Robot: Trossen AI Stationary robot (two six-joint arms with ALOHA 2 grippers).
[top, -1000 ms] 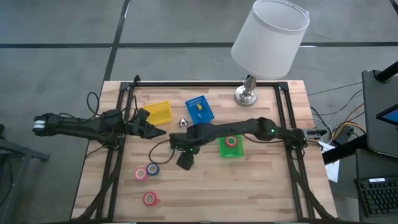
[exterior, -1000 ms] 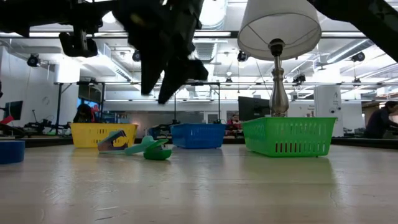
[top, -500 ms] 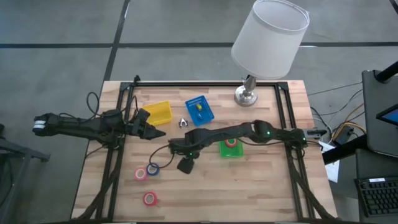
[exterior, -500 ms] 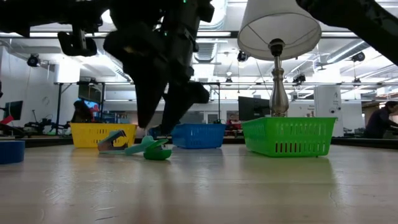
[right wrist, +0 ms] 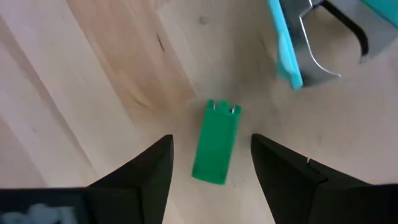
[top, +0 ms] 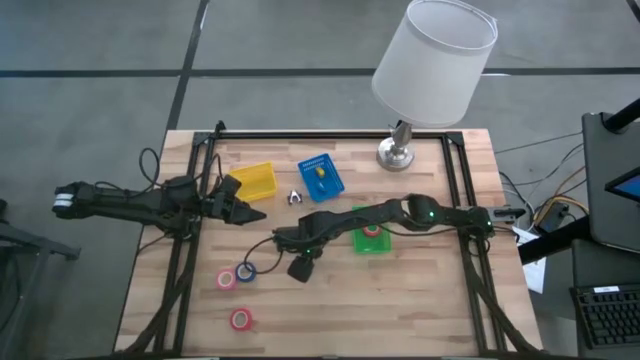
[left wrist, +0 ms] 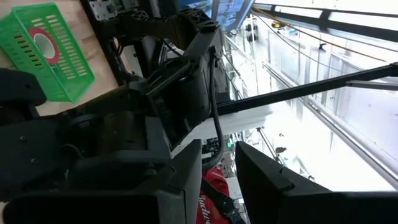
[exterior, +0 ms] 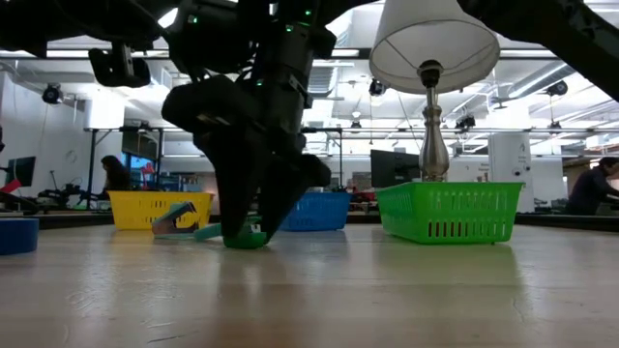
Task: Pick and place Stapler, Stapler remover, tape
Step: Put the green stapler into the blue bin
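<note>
One red tape (top: 372, 228) is already placed in the green tray (top: 384, 246), three tapes (top: 238, 277) remain on the table, and the green stapler (right wrist: 215, 150) is straddled, ungripped, by the wide-spread right gripper (right wrist: 211, 163), the remover (right wrist: 311, 46) lying near

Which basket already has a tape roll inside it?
The green basket, by the right arm. A red tape roll lies in it. The blue basket holds something yellow instead, and no roll shows in the yellow basket.
</note>
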